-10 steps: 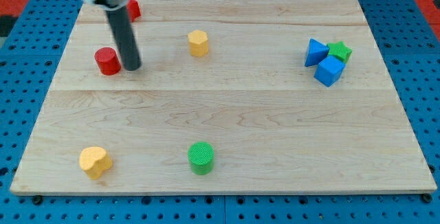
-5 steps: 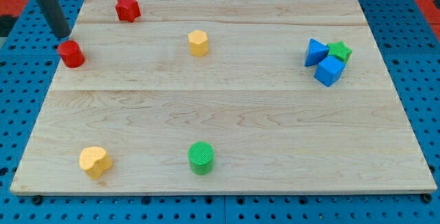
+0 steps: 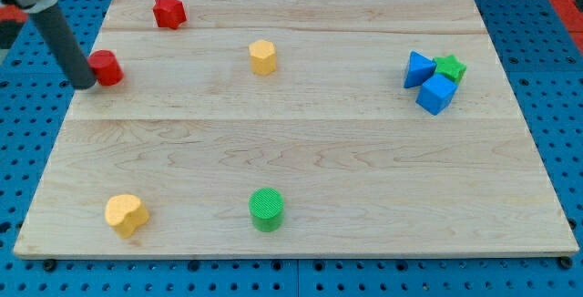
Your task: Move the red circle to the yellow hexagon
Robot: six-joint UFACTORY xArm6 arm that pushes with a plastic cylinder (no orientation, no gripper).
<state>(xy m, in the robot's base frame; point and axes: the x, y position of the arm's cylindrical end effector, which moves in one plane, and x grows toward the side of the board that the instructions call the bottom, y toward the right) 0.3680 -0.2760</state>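
My tip touching red circle on view's left side; no jaws on rod. Yellow hexagon well apart, rightward. Desk pale wood planks, visible grain.

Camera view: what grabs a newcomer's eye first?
The dark rod, with my tip against the left side of the red circle at the board's left edge. Next, the tight cluster at the view's right: blue triangle, green star and blue cube.
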